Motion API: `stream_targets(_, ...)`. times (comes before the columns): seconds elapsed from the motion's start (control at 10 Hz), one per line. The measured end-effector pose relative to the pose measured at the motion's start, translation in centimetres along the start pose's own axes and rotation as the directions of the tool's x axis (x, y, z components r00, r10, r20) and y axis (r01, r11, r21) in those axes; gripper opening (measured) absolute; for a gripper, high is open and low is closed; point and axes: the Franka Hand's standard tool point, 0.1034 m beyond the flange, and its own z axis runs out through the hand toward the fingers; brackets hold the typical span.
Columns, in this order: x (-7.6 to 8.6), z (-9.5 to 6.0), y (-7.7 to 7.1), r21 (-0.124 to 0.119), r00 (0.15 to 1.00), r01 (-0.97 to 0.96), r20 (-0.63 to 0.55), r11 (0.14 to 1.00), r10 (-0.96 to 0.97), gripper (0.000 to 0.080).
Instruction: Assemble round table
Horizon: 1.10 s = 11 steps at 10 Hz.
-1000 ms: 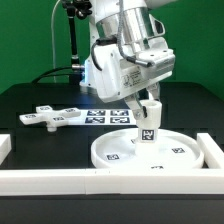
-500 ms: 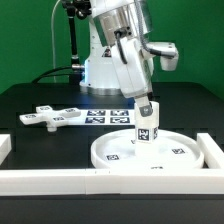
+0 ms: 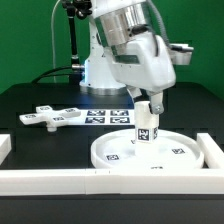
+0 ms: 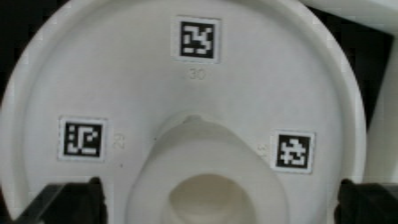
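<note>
The large rimmed disc [image 3: 178,152] lies flat on the table. It fills the wrist view [image 4: 125,80], showing three square tags. The short cylindrical post [image 3: 145,128] stands upright on the disc's hub, with a tag on its side. In the wrist view I look down on the post's hollow top [image 4: 217,170]. My gripper [image 3: 149,104] is over the post's top and straddles it. In the wrist view my gripper [image 4: 221,200] has a dark finger on each side of the post, with a narrow gap at each. The flat cross-shaped piece [image 3: 50,116] lies on the table at the exterior view's left.
The marker board [image 3: 105,116] lies behind the disc. A long white rail [image 3: 40,178] runs along the front. Another rail [image 3: 213,150] stands at the exterior view's right of the disc. The arm's base [image 3: 100,70] is at the back.
The hand has turned about the upright post over the last second. The post and the disc stay where they were.
</note>
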Motion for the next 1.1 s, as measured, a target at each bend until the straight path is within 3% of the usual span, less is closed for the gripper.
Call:
stream_targets(0.1, -0.12, 0.01, 0.06, -0.038, 0.987, 0.160, -0.013, 0.986, -0.160, 0.0649)
stream_targets(0.2, -0.12, -0.12, -0.05, -0.053, 0.947, 0.319, -0.008, 0.946, -0.320, 0.0649)
stream_targets(0.7, -0.07, -0.14, -0.09, -0.052, 0.769, 0.639, 0.014, 0.768, -0.639, 0.0649)
stream_targets(0.8, -0.04, -0.13, -0.06, -0.053, 0.703, 0.710, 0.019, 0.702, -0.711, 0.0649)
stream_targets(1.1, 0.26, -0.15, -0.02, -0.101, 0.370, 0.926, 0.040, 0.364, -0.928, 0.0649)
